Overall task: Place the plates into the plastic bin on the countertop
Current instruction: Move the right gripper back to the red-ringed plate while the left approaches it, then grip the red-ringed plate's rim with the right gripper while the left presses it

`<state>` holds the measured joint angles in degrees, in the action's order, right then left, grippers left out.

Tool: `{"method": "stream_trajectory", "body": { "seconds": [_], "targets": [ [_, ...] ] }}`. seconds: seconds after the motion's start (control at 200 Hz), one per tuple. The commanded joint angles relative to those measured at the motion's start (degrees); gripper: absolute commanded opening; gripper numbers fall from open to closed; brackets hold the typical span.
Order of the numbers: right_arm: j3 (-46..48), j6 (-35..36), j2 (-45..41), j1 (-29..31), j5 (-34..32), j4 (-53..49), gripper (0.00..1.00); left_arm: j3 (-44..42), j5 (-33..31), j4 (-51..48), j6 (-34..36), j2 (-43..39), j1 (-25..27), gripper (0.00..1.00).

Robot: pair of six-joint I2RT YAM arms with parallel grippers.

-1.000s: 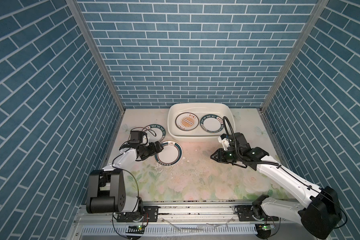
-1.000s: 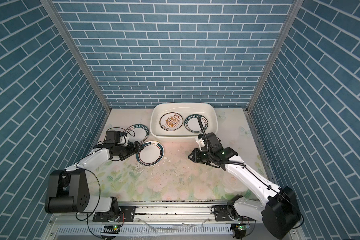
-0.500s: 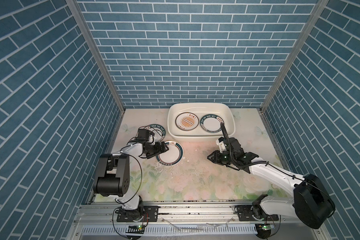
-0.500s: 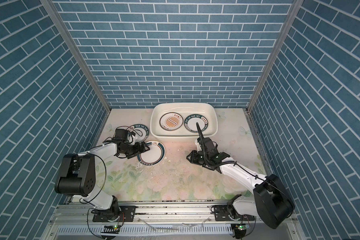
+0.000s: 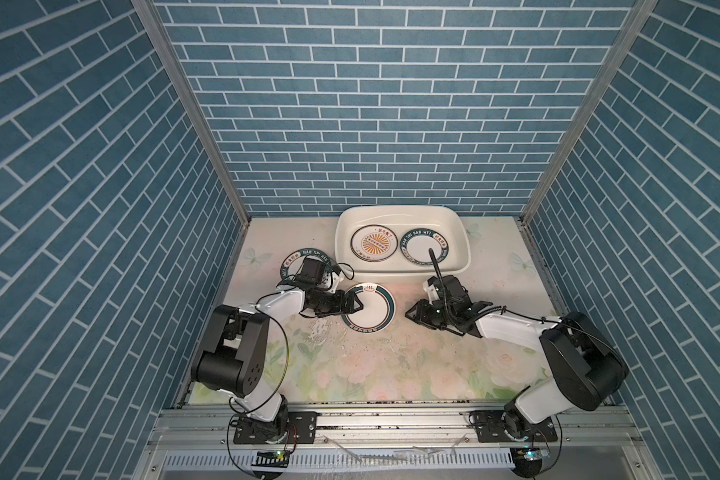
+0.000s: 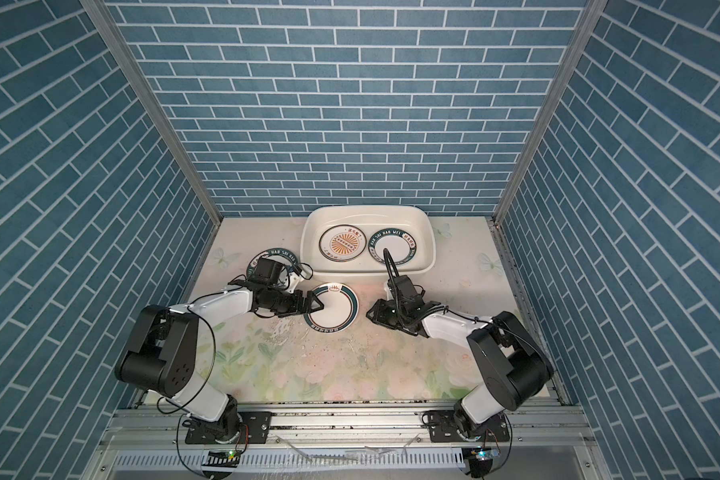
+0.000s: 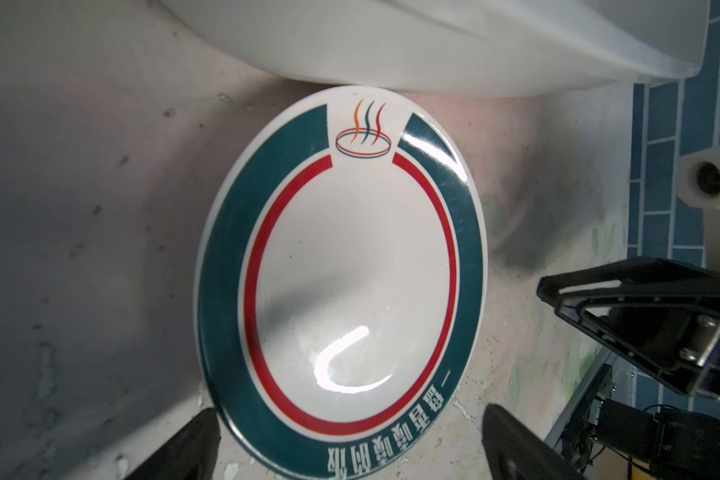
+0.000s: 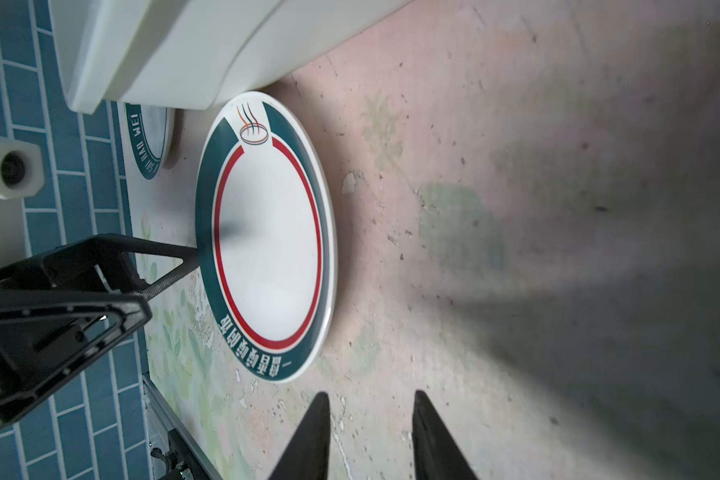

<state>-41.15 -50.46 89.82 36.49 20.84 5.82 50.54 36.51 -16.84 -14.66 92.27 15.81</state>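
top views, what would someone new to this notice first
The teal-and-red-rimmed plate lying mid-countertop draws the eye, with the left gripper open at its left edge and the right gripper open and empty just to its right. Behind it, the white plastic bin at the back of the countertop already holds a sunburst plate beside a teal lettered plate.

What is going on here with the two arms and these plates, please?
Two plates already lie in the bin: a sunburst plate and a lettered plate. Two more are on the countertop. The left arm holds its jaws open at the edge of the red-ringed plate beside the bin; nothing is gripped yet. The right arm points at that plate from the other side, jaws slightly apart and empty.
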Motion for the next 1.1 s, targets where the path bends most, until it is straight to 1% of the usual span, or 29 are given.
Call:
{"method": "stream_trajectory", "body": {
  "seconds": [0.0,0.165,0.28,0.415,0.52,0.655,0.755,0.88,0.99,1.095],
  "targets": [
    [-1.22,-2.87,2.61,0.22,1.21,5.64,0.35,1.36,2.11,-1.00,1.91,0.89,1.03,0.99],
    [-1.85,-2.73,5.31,0.24,1.23,6.37,0.34,0.75,1.31,-2.01,3.28,0.13,1.04,1.00],
    [-3.02,-2.29,6.93,0.26,1.88,7.14,0.34,0.20,0.09,-1.88,3.74,-2.80,1.01,1.00],
    [-3.08,-2.58,8.72,0.23,3.04,9.81,0.34,-0.99,-2.72,-1.97,5.36,-7.73,0.96,0.99],
    [-2.80,-3.24,9.61,0.26,4.00,12.31,0.34,-2.35,-5.86,-1.71,6.18,-9.04,0.96,1.00],
    [-3.45,-3.67,11.22,0.30,4.56,13.20,0.34,-3.11,-10.22,-0.10,6.02,-6.61,0.31,1.00],
    [-3.97,-3.68,11.94,0.27,4.65,13.41,0.33,-2.48,-10.32,1.27,4.40,-3.29,-0.78,0.99],
    [-4.44,-3.62,12.65,0.25,5.04,13.42,0.32,-0.09,-8.09,0.46,2.88,0.79,-0.79,1.00],
    [-4.38,-3.42,12.90,0.20,5.74,13.68,0.31,0.61,-6.03,1.01,1.18,1.85,-0.81,1.00],
    [-4.71,-3.32,13.59,0.28,6.49,13.81,0.30,0.57,-4.73,1.52,1.05,2.69,-0.78,1.00]
  ]
}}
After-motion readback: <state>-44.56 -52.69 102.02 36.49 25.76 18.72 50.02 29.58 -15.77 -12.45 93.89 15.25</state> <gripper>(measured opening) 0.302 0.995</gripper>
